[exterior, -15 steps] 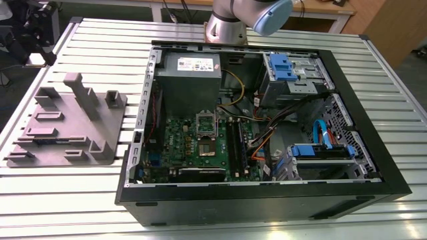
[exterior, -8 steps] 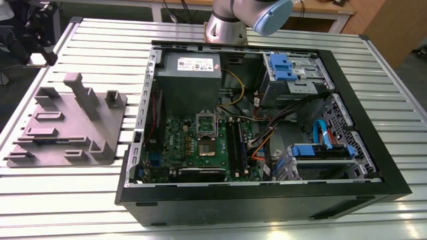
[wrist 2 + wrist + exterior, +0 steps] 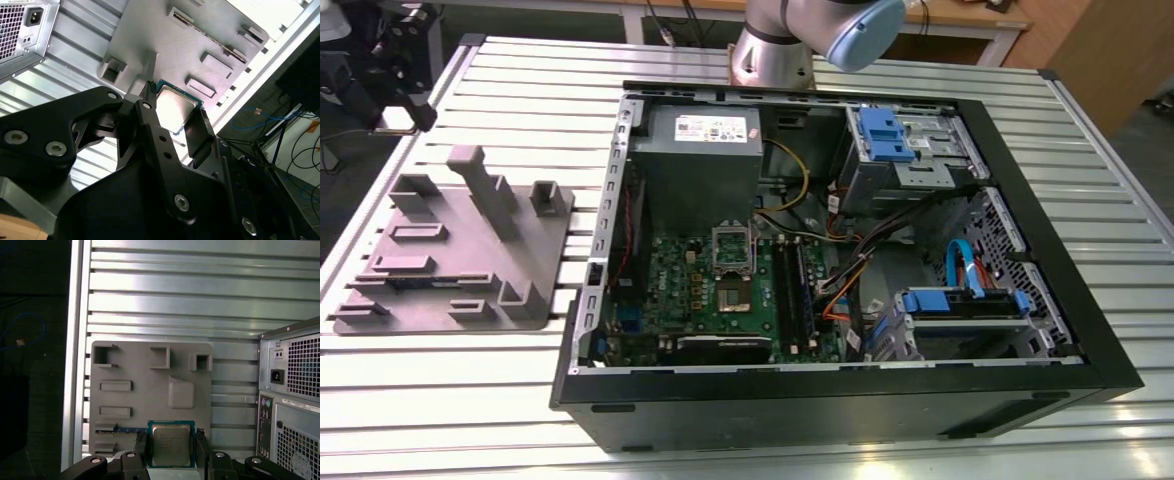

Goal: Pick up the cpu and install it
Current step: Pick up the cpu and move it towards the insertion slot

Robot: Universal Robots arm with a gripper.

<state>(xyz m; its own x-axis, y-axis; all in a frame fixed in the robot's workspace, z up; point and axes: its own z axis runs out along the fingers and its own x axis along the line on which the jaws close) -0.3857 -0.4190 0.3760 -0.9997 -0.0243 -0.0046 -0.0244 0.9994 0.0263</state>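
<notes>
Two black fingers point(image 3: 141, 446) of the gripper point(image 3: 171, 440) are clamped on opposite edges of the cpu point(image 3: 171, 445), whose silvery top shows in both wrist views. Behind it lies the grey fixture plate point(image 3: 135, 405) on the slatted table point(image 3: 150, 300), beside the open computer case point(image 3: 827, 410); the cpu seems lifted clear of the plate, though contact is hard to judge.

Colour key: silvery-grey metal top with a green edge on the cpu point(image 3: 171, 444); matt black claw point(image 3: 171, 446); uniform mid-grey fixture plate point(image 3: 150, 390); bright silver worktop point(image 3: 200, 290), striped by parallel slats; black computer case point(image 3: 854, 398); green motherboard point(image 3: 670, 275); blue drive-bay latches point(image 3: 887, 135); blue flat cable point(image 3: 970, 262).
</notes>
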